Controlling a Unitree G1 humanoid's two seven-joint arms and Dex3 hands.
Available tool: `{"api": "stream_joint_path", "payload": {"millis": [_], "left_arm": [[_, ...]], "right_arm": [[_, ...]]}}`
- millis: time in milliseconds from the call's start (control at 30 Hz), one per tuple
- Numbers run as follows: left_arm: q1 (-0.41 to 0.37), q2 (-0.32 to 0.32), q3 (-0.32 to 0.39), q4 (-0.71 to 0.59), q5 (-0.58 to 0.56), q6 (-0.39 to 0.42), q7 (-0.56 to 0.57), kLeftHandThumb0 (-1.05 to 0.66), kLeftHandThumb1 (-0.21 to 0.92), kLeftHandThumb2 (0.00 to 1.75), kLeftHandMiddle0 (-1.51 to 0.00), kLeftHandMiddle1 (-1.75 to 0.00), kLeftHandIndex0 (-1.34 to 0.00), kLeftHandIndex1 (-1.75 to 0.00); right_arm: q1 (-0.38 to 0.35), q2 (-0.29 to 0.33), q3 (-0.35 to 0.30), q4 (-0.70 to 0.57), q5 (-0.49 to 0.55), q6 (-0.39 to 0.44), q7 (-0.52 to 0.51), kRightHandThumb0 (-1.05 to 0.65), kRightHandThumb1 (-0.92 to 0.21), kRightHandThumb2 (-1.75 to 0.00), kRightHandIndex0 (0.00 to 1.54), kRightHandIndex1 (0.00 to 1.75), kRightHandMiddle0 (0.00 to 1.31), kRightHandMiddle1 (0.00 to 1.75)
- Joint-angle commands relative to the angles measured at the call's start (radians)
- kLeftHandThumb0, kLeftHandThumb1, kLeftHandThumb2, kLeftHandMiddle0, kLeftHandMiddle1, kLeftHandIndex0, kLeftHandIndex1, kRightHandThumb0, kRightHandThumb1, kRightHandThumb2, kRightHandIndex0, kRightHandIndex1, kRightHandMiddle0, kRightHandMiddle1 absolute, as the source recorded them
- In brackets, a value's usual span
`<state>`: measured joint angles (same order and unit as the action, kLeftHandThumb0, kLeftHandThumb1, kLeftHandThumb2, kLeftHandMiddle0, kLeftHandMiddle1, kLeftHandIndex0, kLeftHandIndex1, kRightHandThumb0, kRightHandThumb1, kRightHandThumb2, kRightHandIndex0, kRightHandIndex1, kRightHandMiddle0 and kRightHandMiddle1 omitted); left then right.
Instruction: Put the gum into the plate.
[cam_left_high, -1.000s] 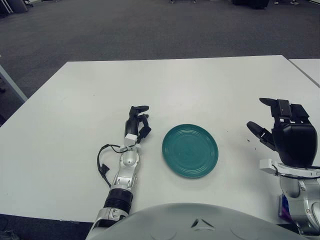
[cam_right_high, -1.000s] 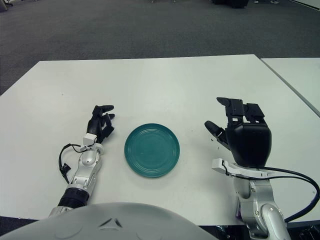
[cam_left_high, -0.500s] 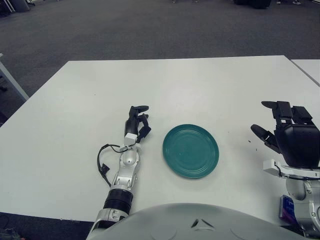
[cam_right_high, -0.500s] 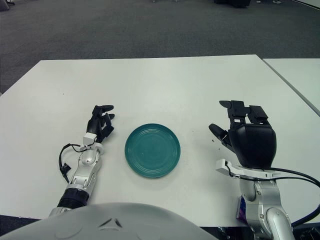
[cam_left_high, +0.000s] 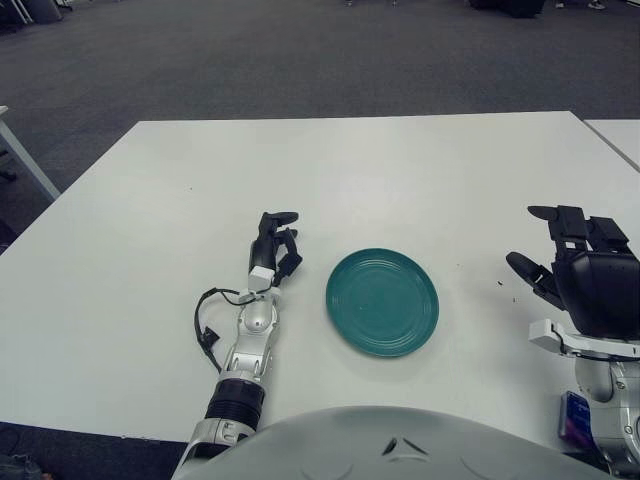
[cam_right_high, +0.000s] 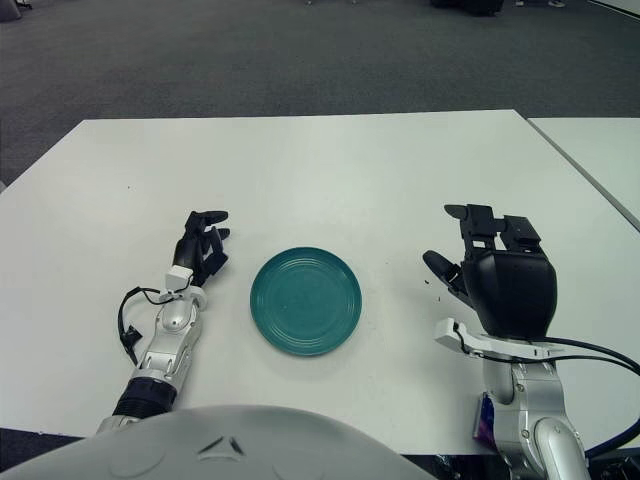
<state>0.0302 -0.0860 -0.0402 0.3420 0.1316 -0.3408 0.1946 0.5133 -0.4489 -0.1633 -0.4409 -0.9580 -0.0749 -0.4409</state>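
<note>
Gum (cam_right_high: 483, 418) lies near the table edge below the raised, spread-fingered right hand (cam_right_high: 497, 280).

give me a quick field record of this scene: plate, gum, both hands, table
plate: green plate, nothing in it, near the table's front middle
gum: small purple pack at the table's front edge, partly hidden behind the right forearm
left hand: left hand beside the plate, on its left, idle
right hand: right hand raised to the right of the plate, fingers spread, holding nothing
table: white table
task status: gum not yet in the plate
</note>
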Motion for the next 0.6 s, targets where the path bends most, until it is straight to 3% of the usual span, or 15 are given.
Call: {"api": "stream_joint_path", "payload": {"millis": [0,267,567], "left_arm": [[0.041,0.018,0.001,-0.013,0.011,0.05,-0.005,-0.72,0.92,1.0,-0.32,-1.15,-0.34,-1.27],[0.042,0.023,0.004,-0.032,0.026,0.09,0.004,-0.72,0.92,1.0,-0.31,-1.15,-0.38,-1.26],[0.047,0.026,0.003,-0.065,0.038,0.108,0.009,-0.73,0.92,1.0,-0.32,-1.08,-0.33,-1.21]], "right_arm": [[0.209,0.095,0.027,0.161,0.021,-0.033,-0.121,-0.76,-0.92,-0.46,0.38,0.71,0.0,0.99],[0.088,0.085,0.056,0.431,0.047,-0.067,-0.28,-0.76,-0.92,-0.46,0.34,0.69,0.0,0.97],[-0.038,0.075,0.105,0.63,0.048,-0.075,-0.432,-0.75,-0.92,-0.45,0.35,0.64,0.0,0.96]]}}
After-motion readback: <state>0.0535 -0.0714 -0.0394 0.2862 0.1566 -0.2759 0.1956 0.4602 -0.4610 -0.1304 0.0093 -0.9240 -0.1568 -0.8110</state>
